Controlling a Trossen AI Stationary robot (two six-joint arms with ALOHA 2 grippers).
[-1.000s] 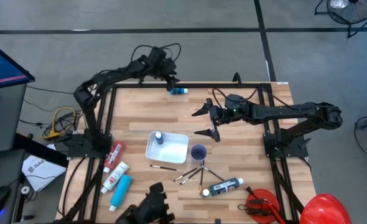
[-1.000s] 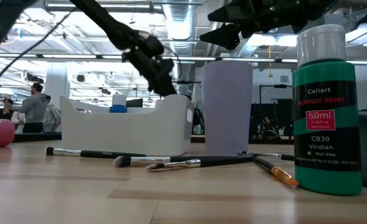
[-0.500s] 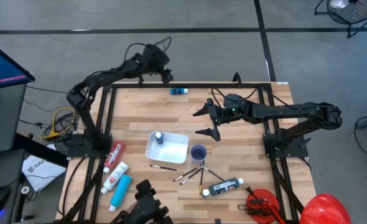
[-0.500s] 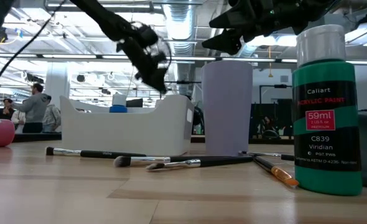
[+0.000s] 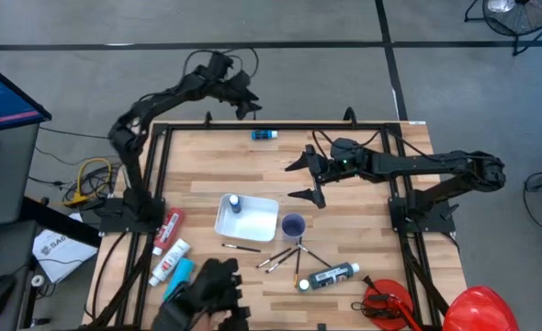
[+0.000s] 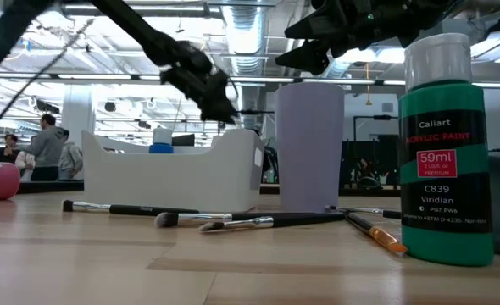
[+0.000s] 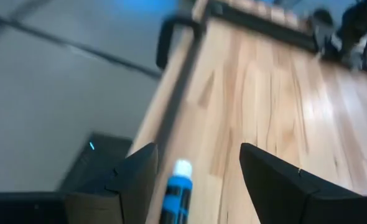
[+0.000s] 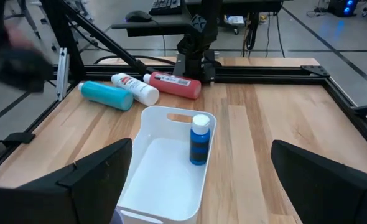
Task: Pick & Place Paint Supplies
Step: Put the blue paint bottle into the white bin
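The left gripper (image 5: 244, 103) is seen with fingers parted and empty above the table's top edge in the high view, just above the small blue bottle (image 5: 265, 135) lying there, while the right gripper (image 5: 304, 180) is spread wide, empty, right of centre over the bare table

Overhead, table-level, wrist views, sharing tray (image 5: 253, 221)

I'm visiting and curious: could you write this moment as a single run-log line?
left gripper: open, empty, beyond far table edge | small blue bottle: lying near far edge | right gripper: open, above table | white bin: holds one blue bottle
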